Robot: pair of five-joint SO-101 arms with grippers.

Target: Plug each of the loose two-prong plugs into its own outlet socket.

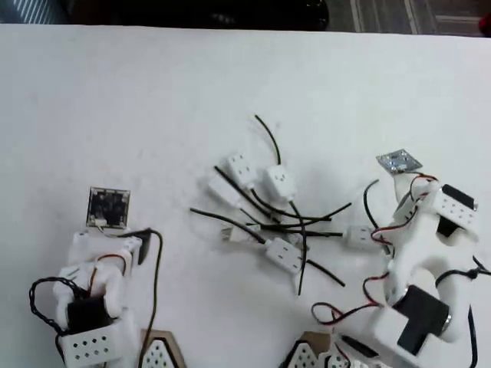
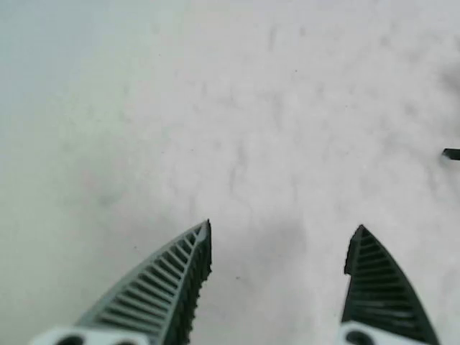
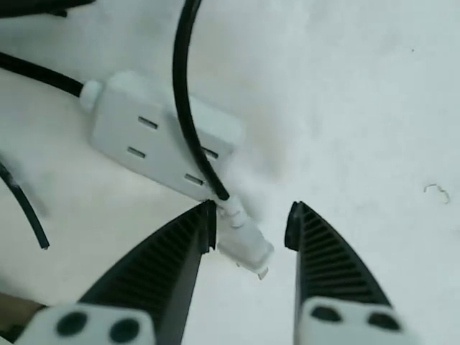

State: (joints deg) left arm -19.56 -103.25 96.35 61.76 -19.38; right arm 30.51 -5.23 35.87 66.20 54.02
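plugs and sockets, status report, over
Left hand open over bare table. Right hand open, straddling a loose two-prong plug, not gripped. Its black cord lies across the nearest outlet socket.

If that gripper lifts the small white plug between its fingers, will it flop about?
The plug itself looks hard and small, so probably light and stiff. Its thin black cord curves loosely over the outlet block, so it would likely trail limply and might drag that block. The plug's smooth shell could slip in the right gripper.
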